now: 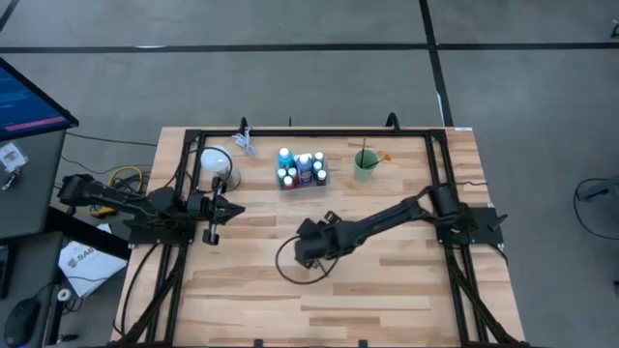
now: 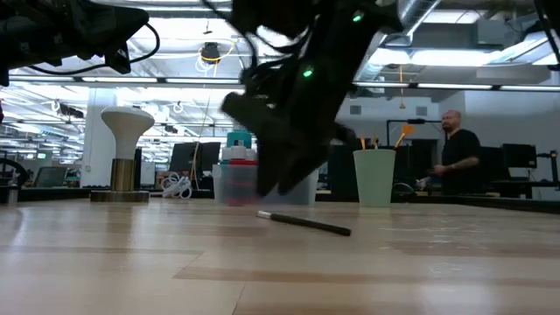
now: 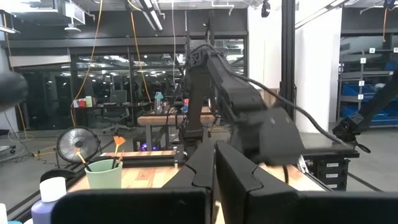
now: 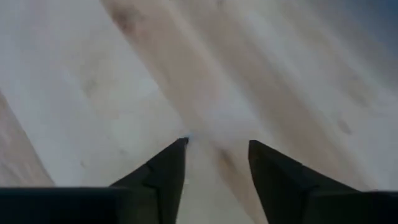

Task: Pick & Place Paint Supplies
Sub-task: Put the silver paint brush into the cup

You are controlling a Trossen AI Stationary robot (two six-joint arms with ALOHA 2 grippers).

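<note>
The right gripper [image 1: 311,249] is stretched out over the middle of the wooden table [image 1: 387,290], pointing down at the boards. In the right wrist view its two dark fingers [image 4: 163,171] stand apart with bare wood between them, and nothing is held; the picture is blurred by motion. A thin dark brush [image 2: 304,223] lies flat on the table in the low view, just below and in front of that gripper and not touching it; in the high view it cannot be made out. The paint bottles [image 1: 301,168], white-capped and mostly blue and teal, stand together in the clear plastic tray [image 1: 324,181] at the far middle of the table. To the right of the tray, apart from it, stands the translucent green cup [image 1: 365,162] with brushes upright in it, one of them orange-tipped [image 1: 386,157]. The left gripper [image 1: 230,208] rests at the left side of the table, near a white lamp [image 1: 215,160], its jaws closed together and empty. A person [image 2: 456,150] in dark clothing is in the room beyond the table.
</note>
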